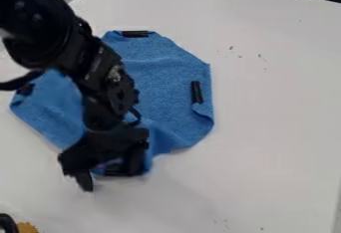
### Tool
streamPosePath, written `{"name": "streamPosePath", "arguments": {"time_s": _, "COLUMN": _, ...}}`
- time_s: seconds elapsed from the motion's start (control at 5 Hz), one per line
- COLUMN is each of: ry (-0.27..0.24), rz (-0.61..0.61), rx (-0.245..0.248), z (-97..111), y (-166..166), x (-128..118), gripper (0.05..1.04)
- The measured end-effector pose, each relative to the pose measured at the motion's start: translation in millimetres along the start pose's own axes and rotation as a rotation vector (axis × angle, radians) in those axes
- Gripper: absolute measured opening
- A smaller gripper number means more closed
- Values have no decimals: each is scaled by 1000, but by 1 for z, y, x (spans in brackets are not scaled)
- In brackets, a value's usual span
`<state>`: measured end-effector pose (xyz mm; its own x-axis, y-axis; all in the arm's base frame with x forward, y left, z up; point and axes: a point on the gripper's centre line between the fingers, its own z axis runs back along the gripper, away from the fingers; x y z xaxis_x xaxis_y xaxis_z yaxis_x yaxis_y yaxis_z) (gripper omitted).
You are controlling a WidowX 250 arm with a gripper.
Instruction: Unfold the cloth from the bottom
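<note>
You had the arm reaching in from the upper left, across the left part of the blue cloth [156, 67], with the claw [110, 172] hanging low over the cloth's near edge. The claw stood apart, with a bit of blue showing between its two sides; whether it touched the cloth, you could not tell. The cloth lay on the white bench [266, 127], left of the middle of your view, spread broadly but unevenly. Its near right part was rumpled, and a small flap [202, 109] curled over at the right edge. One black strip [136, 34] sat at the far edge, another black strip [196, 92] just inside the right edge, and a small dark piece [27, 89] at the left corner. You had small dark specks [259, 56] on the bench beyond the cloth's right side, and a yellowish thing [27, 227] beside a dark curved thing [7, 224] in the near left corner.
</note>
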<state>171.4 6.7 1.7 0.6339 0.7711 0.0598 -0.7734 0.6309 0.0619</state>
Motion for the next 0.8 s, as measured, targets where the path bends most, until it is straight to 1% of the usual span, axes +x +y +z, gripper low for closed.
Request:
{"name": "streamPosePath", "arguments": {"time_s": 0.2, "ry": 57, "rz": 54, "rx": 1, "z": -2, "y": 3, "x": -42, "gripper": 1000}}
{"name": "streamPosePath", "arguments": {"time_s": 0.4, "ry": 92, "rz": 75, "rx": 1, "z": 0, "y": -3, "x": -60, "gripper": 1000}}
{"name": "streamPosePath", "arguments": {"time_s": 0.6, "ry": 130, "rz": 71, "rx": 37, "z": 3, "y": -2, "x": -71, "gripper": 1000}}
{"name": "streamPosePath", "arguments": {"time_s": 0.8, "ry": 110, "rz": 54, "rx": 69, "z": 8, "y": 2, "x": -71, "gripper": 1000}}
